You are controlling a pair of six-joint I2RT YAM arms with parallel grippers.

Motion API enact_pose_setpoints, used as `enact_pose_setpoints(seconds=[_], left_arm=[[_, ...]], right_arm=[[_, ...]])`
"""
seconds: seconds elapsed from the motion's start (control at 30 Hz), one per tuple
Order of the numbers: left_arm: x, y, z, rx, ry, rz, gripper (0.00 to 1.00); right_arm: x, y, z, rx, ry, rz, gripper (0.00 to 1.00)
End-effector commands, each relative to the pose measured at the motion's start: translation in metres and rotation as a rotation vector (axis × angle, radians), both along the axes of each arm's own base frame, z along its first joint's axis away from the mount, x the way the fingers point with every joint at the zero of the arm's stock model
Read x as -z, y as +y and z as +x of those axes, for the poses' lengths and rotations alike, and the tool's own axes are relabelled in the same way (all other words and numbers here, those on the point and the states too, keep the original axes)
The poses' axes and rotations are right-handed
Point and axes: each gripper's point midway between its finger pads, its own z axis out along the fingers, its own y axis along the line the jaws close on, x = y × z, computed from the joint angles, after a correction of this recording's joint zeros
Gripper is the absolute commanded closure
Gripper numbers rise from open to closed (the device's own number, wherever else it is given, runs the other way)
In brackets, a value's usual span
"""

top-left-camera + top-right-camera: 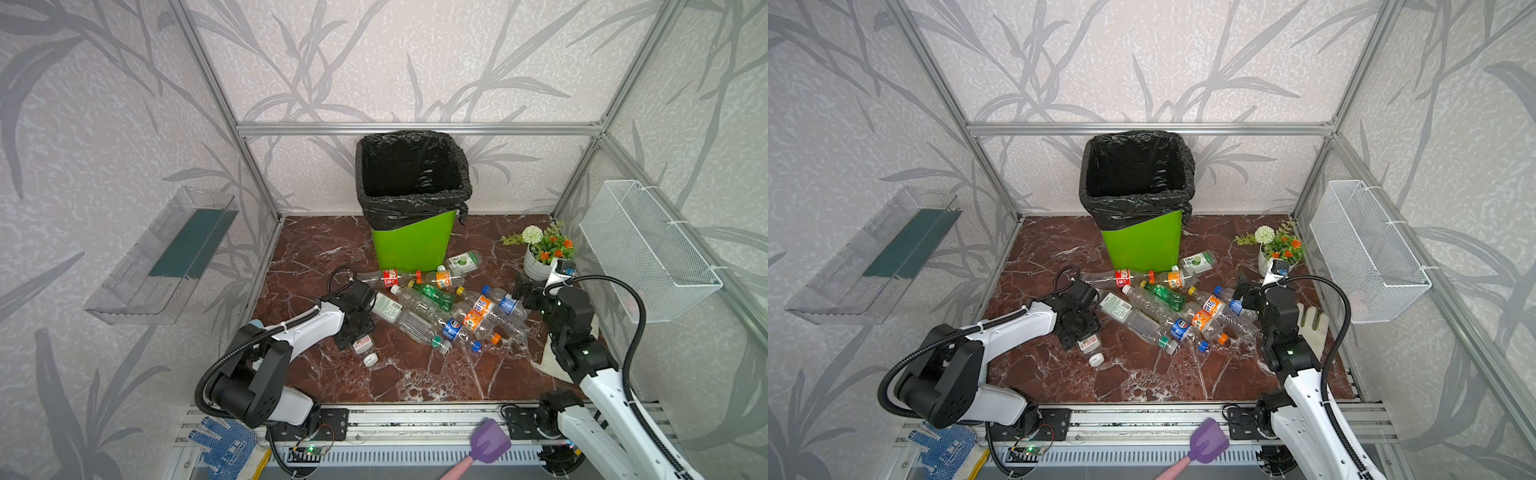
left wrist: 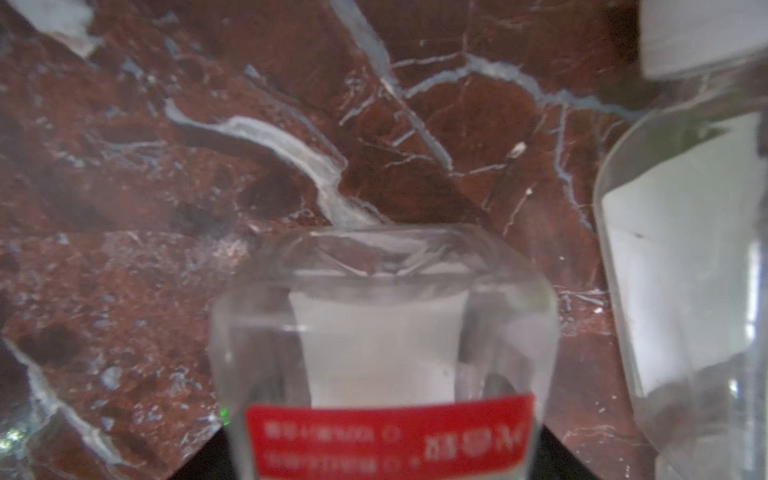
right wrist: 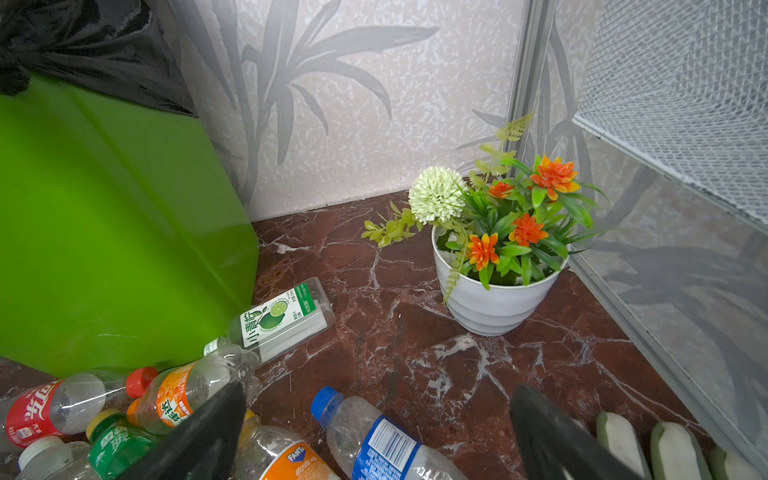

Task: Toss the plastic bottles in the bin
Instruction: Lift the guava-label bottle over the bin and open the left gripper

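red-brown marble floor [image 1: 415, 376] carries the plastic bottles [image 1: 451, 309], lying in a loose heap just in front of the bin [image 1: 411, 245], btwn the 2 arms. the bin is lime green w/ a black bag over its rim and stands at the back wall, centre.

left gripper [image 1: 358, 336] points down at a white-cap bottle [image 2: 384, 345] lying apart from the heap, to its left in both top views. in the left wrist view this clear bottle sits btwn the 2 black fingers. its red label has white chinese writing, too blurred to read. whether the jaws pinch it or only flank it can't be told.

right gripper [image 1: 527, 293] hangs at the heap's right edge, jaws spread wide, nothing btwn them.

labels seen in the right wrist view:
- fanta bottle [image 3: 286, 455]: "fanta" in white on a blue badge, orange label.
- lime bottle [image 3: 286, 320]: "小青柠" w/ a lime pic on a white-and-green label, flat-sided, just beside the bin's base.
- red-cap bottle [image 3: 50, 409]: red label, white chinese script.
- blue-label bottle [image 3: 374, 442]: barcode, blue cap.
- green bottle [image 3: 112, 444]: yellow cap, white chinese characters.

in a top view a blue-band bottle [image 1: 453, 329] shows a round red-white-blue logo. a white flower pot [image 3: 494, 299] stands in the right rear corner.
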Motion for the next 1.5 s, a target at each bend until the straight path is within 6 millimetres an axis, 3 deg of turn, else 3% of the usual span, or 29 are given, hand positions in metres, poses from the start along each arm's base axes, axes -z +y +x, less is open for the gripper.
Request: enact_pose_setpoints(seconds=[0.0,0.1,0.3,0.43,0.53,0.6,0.77,0.9,1.0,1.1,1.17,1.2,1.23,1.37,1.47], left_arm=[[0.001,0.007,-0.004,0.021,0.012,0.027,0.23],[0.002,0.007,-0.004,0.023,0.009,0.018,0.25],[-0.006,0.009,0.001,0.023,-0.028,0.006,0.44],[-0.04,0.014,0.016,0.013,-0.126,0.001,0.53],[-0.097,0.03,0.037,0.005,-0.29,0.052,0.55],[-0.152,0.044,0.054,-0.002,-0.46,0.097,0.54],[-0.314,0.081,0.082,-0.051,-0.874,0.196,0.54],[-0.417,0.081,0.101,-0.04,-1.135,0.235,0.54],[-0.476,0.066,0.129,-0.018,-1.301,0.196,0.54],[-0.509,0.022,0.181,0.093,-1.358,0.058,0.56],[-0.512,-0.033,0.225,0.275,-1.317,-0.059,0.52],[-0.51,-0.054,0.236,0.328,-1.272,-0.09,0.49],[-0.498,-0.075,0.249,0.383,-1.216,-0.087,0.39],[-0.538,-0.1,0.239,0.422,-1.353,-0.104,0.01],[-0.561,-0.085,0.217,0.367,-1.513,-0.046,0.01]], right_arm=[[-0.001,-0.001,-0.001,0.006,-0.005,0.017,0.0],[-0.001,0.0,-0.001,0.004,-0.004,0.025,0.0],[-0.001,-0.002,-0.002,0.018,-0.005,0.033,0.0],[-0.003,-0.004,-0.001,0.021,-0.009,0.021,0.0],[-0.007,-0.008,-0.002,0.038,-0.017,-0.008,0.0],[-0.011,-0.013,-0.003,0.054,-0.028,-0.02,0.0],[-0.022,-0.026,-0.008,0.098,-0.077,-0.003,0.0],[-0.028,-0.035,-0.012,0.136,-0.11,0.028,0.0],[-0.034,-0.038,-0.015,0.149,-0.13,0.035,0.0],[-0.041,-0.027,-0.011,0.084,-0.152,0.058,0.0],[-0.041,-0.006,-0.002,-0.03,-0.134,0.087,0.02],[-0.04,0.003,0.002,-0.083,-0.112,0.086,0.03],[-0.038,0.011,0.006,-0.124,-0.077,0.089,0.03],[-0.035,0.009,0.008,-0.117,-0.003,0.055,0.02],[-0.039,0.004,0.003,-0.095,-0.034,0.046,0.01]])
